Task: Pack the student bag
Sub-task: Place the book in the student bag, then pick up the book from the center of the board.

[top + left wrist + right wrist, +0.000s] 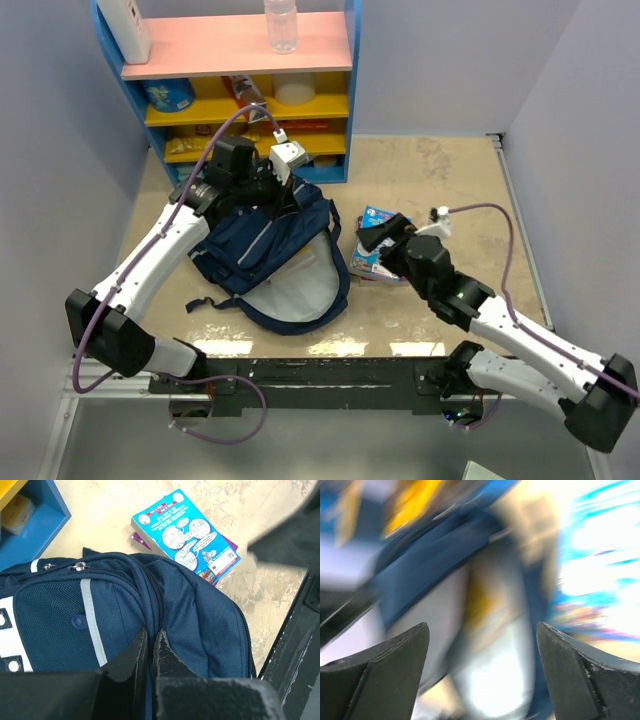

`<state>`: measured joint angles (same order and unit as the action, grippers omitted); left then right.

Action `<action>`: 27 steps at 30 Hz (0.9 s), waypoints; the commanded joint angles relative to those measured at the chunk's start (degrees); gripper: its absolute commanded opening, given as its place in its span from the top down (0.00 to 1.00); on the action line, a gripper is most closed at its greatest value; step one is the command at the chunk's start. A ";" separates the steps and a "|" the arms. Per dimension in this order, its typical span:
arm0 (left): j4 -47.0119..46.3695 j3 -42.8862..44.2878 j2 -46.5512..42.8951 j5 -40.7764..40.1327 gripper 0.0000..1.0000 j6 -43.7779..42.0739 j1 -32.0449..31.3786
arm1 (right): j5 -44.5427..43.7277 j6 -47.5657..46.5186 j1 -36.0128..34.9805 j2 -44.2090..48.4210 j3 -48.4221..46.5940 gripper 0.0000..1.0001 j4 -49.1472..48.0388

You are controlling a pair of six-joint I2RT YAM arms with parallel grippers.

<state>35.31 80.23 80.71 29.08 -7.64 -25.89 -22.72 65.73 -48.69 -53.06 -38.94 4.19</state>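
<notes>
The student bag [262,243], navy with light stripes, lies on the left half of the table with its main compartment unzipped and the pale lining [298,290] showing. My left gripper [286,196] is shut on a fold of the bag's top fabric [190,615], with the fingertips [162,642] pinching it by the zip. A blue comic book [187,535] lies right of the bag on a purple one [137,541]. My right gripper [372,240] hovers over those books [374,214], open and holding nothing. Its wrist view is motion-blurred, with the bag's lining [495,680] between the wide jaws.
A blue shelf unit [240,45] with a pink top stands at the back, holding a clear bottle [281,22], a white container [128,28] and a blue can [170,95]. Grey walls close in both sides. A dark rail [330,375] runs along the near edge.
</notes>
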 commanded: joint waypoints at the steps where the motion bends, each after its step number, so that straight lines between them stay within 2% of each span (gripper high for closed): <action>1: -7.80 1.16 -2.31 2.47 1.00 -0.98 0.31 | -2.86 -4.20 10.44 1.82 4.49 0.07 10.84; 5: -7.80 0.90 -2.40 2.82 1.00 -0.80 0.31 | -3.46 -8.42 17.91 -0.99 3.70 0.03 10.15; 13: -7.80 0.37 -2.66 3.88 1.00 -0.27 0.31 | -3.30 -14.14 25.30 -14.16 -0.78 0.01 2.68; 20: -7.80 0.28 -3.01 4.14 1.00 -0.27 0.31 | 2.76 -16.69 31.19 -27.77 -4.12 0.02 -7.69; 27: -7.62 0.46 -2.31 5.02 1.00 0.25 0.23 | 12.52 -12.92 34.97 -38.95 -6.32 0.02 -14.37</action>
<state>35.29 79.77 80.71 30.37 -7.53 -25.89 -16.21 51.35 -15.40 -88.51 -43.07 -3.46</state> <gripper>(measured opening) 0.058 0.985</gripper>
